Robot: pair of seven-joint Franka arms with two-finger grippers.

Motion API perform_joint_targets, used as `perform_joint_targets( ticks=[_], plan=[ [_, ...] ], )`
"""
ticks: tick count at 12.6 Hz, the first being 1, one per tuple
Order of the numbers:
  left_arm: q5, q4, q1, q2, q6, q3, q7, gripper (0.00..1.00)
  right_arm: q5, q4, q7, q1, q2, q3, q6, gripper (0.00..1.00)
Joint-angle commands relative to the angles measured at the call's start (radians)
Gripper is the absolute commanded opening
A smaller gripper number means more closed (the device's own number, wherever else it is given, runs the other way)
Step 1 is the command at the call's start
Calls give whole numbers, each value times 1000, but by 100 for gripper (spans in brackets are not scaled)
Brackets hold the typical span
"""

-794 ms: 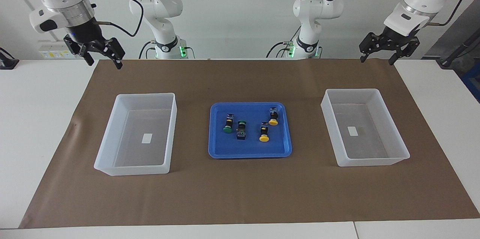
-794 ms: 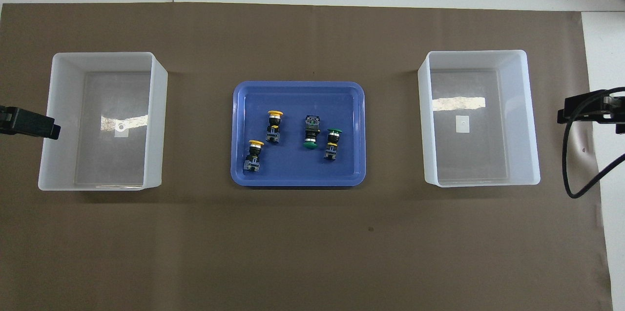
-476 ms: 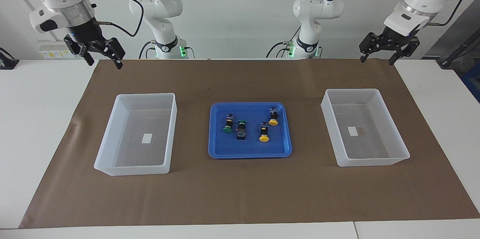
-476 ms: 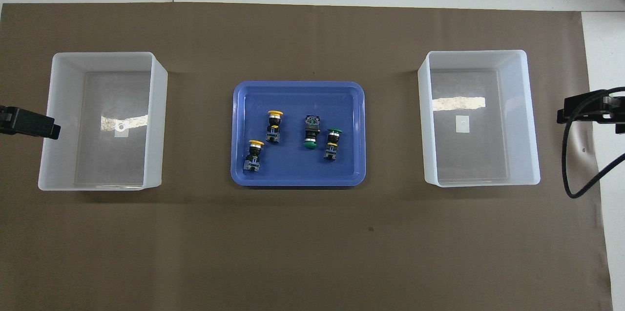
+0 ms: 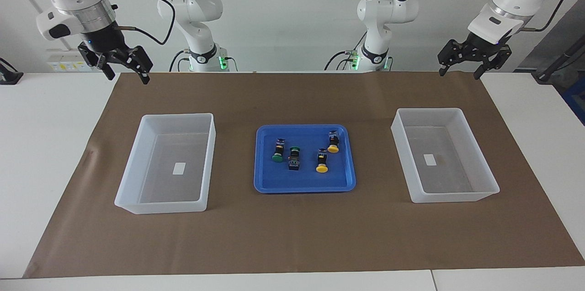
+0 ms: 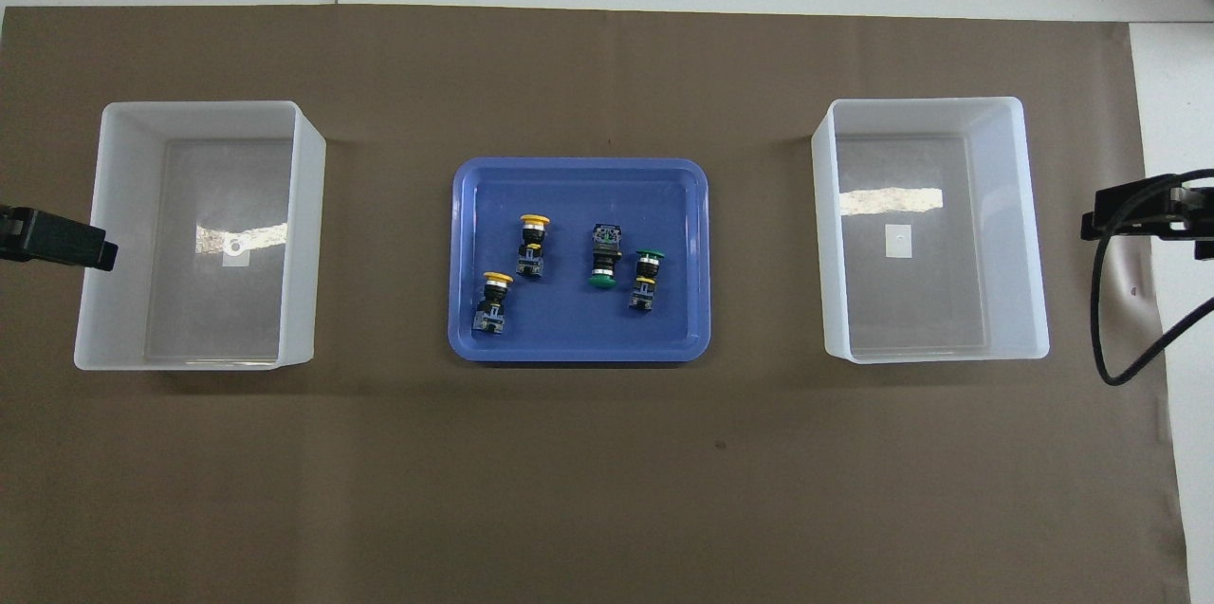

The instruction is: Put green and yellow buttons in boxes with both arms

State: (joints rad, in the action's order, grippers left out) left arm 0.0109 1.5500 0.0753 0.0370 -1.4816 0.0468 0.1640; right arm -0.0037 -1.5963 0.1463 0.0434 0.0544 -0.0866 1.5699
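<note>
White desk [image 5: 45, 145], covered across its middle by a brown mat [image 5: 297, 227], carries everything. Four buttons lie on their sides in a blue tray [image 5: 305, 187] at the mat's centre, well away from both sets of jaws and roughly midway between them. The two green buttons [image 5: 277, 156] [image 5: 294, 150] lie in the half of the tray toward the right arm's end, just beside each other. The two yellow buttons [image 5: 322, 168] [image 5: 333, 148] lie in the half toward the left arm's end, a little apart.

Two boxes flank the tray, each well apart from it and holding only a small white label. One box [image 5: 137, 190] sits toward the right arm's end, the other box [image 5: 480, 177] toward the left arm's end.

Right gripper [image 5: 125, 71] hangs in the air by the middle of the mat's side edge at its own end, jaws spread and holding nothing. Left gripper [image 5: 459, 71] hangs by the middle of the matching edge at its end, jaws likewise spread and holding nothing. Each box lies about as far from the robots as the jaws above its end. In the overhead view only a dark tip of each gripper shows, at the frame's two sides.
</note>
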Motion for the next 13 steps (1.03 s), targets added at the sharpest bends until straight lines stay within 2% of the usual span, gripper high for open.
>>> perform_joint_targets(
  ticks=[1,5,8,13],
  plan=[
    [-6,10,-8,14,9,-7,6,100,1,-28,-24,-13,18,21,-1,100],
    [-6,10,-8,14,9,-7,6,100,-2,-42,70,-8,5,82,16,100],
    [-6,10,-8,14,9,-7,6,100,-2,-115,171,93,-2,85,146,100],
    [-6,10,-8,14,9,-7,6,100,-1,-137,458,298,-184,85,344,100]
  ],
)
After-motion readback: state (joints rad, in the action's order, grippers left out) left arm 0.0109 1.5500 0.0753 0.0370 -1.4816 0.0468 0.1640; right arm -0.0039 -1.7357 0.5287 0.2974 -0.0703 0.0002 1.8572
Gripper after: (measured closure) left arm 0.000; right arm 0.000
